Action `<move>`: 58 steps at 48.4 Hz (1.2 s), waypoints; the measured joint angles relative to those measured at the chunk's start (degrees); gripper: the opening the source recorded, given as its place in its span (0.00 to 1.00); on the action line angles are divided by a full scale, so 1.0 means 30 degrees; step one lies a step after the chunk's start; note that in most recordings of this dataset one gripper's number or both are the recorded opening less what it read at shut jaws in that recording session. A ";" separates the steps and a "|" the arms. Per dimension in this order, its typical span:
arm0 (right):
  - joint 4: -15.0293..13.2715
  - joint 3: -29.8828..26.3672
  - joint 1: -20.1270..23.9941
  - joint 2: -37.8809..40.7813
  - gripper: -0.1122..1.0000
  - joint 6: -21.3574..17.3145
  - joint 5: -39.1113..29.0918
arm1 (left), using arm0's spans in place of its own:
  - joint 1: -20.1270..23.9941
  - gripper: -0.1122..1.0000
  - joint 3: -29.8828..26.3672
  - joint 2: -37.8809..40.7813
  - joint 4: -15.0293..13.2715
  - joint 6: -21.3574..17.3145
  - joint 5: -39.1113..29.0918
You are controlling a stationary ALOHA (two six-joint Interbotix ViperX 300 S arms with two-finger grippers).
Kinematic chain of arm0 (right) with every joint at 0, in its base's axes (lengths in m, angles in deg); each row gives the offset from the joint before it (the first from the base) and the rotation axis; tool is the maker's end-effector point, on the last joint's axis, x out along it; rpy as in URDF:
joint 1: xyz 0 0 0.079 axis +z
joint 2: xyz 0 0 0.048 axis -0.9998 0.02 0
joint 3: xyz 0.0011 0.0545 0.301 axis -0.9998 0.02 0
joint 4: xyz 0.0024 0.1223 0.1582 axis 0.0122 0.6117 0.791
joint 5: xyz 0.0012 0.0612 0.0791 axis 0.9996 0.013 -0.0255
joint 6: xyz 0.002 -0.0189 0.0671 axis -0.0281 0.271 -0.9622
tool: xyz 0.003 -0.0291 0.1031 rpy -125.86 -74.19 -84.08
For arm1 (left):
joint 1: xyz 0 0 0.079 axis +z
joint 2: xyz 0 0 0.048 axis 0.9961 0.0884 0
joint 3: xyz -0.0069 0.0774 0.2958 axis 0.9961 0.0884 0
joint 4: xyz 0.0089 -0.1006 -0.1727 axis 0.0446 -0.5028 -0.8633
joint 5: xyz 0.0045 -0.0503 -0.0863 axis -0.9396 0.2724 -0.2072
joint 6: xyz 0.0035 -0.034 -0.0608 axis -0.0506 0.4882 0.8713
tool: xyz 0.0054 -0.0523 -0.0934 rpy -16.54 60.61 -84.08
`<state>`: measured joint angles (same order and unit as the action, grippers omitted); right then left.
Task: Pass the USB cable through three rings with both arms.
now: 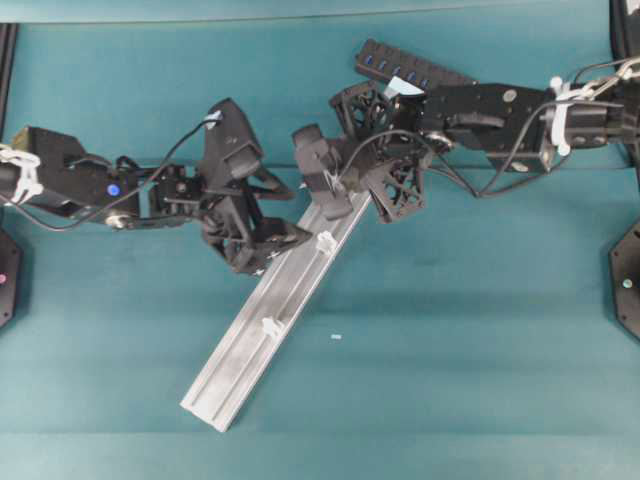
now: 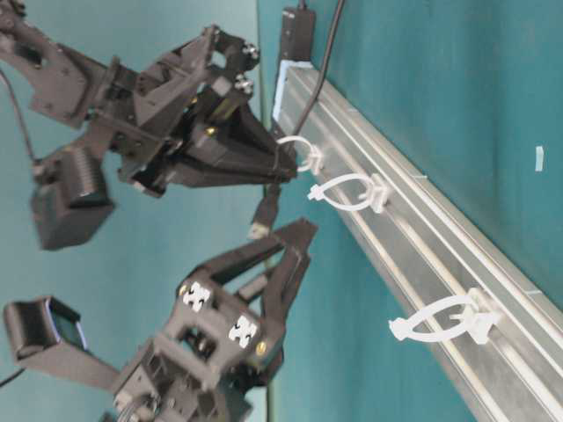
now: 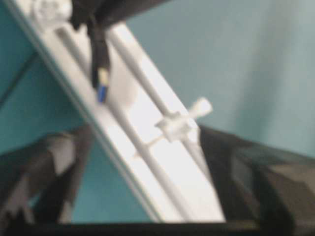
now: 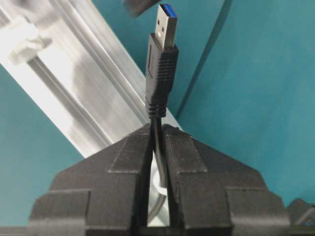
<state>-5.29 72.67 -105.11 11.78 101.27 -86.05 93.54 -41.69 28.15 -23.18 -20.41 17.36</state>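
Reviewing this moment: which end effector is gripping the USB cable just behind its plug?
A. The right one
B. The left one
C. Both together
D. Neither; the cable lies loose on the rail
A. In the right wrist view the right end effector is closed on the USB cable just below the plug, while the left end effector stands open with nothing between its fingers.

Two black arms, latticed grippers

Both arms (image 1: 70, 180) are seen in matte black, with open-frame grippers (image 1: 385, 180) pierced in triangles; loose black wires (image 1: 480, 175) are looped alongside, white ties (image 1: 560, 115) are cinched at each rear, brass screws (image 2: 211, 132) are set in, and a blue dot (image 1: 113, 189) is marked on the left.
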 measured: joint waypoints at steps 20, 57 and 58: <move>-0.2783 -0.0439 0.0557 0.0908 0.17 0.1816 -0.1553 | -0.0703 0.91 0.2197 -0.4570 0.0000 -0.0234 -0.3867; -0.2900 0.0000 0.1846 0.0791 0.17 0.3721 -0.2461 | -0.0850 0.91 0.4600 -1.3887 0.0029 -0.0264 -0.8467; -0.2900 0.0000 0.1875 0.0791 0.17 0.3750 -0.2461 | -0.0850 0.91 0.4600 -1.3975 0.0000 -0.0264 -0.8467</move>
<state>-14.00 72.67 -99.49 14.15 112.52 -93.43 90.99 -27.89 -13.78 -23.18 -21.20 -8.04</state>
